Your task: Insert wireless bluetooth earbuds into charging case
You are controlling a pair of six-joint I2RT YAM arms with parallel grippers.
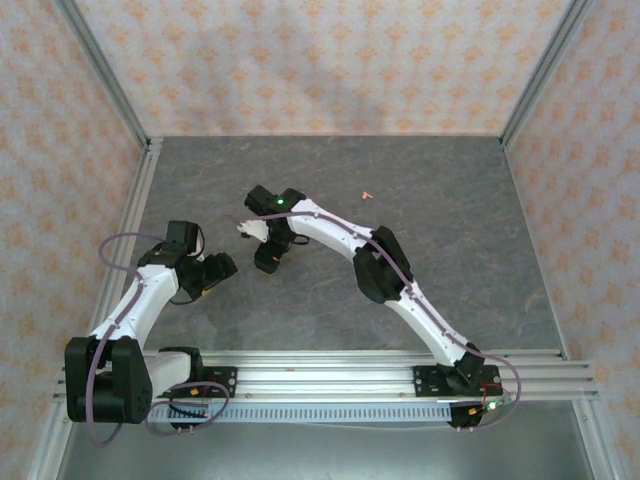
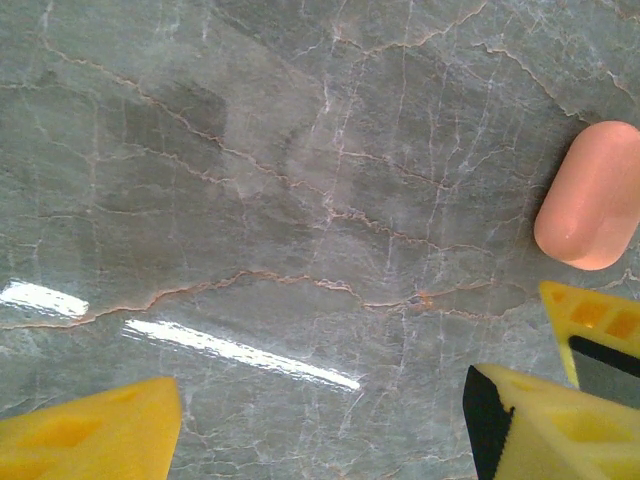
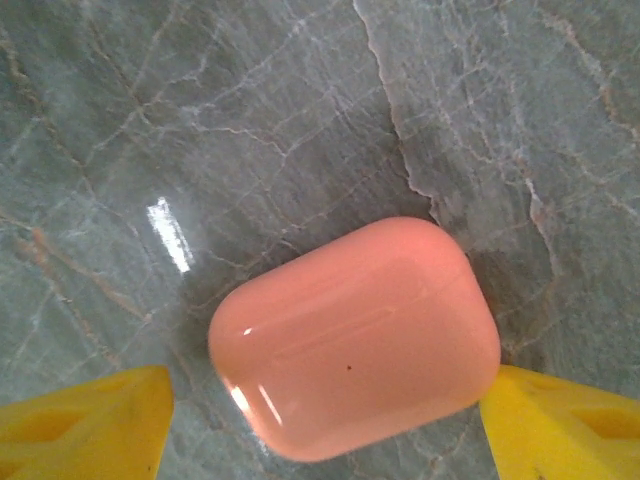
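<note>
Pink charging case (image 3: 355, 335), lid shut, lies flat on counter (image 3: 250, 120) between yellow fingers (image 3: 80, 425) of right gripper (image 3: 325, 400). Gripper spread wider than case: gap at one finger, other finger just beside case, no grip. Left gripper (image 2: 325, 395) wide, over counter; pink case near it, off to one side, maybe same case, cannot tell.

Count: one pink-red earbud (image 1: 367, 194), farther back, well apart from both grippers.

Counter grey, veined, glossy. Peach patterned walls (image 1: 320, 60) on three sides; aluminium rail (image 1: 330, 365) at near edge.
</note>
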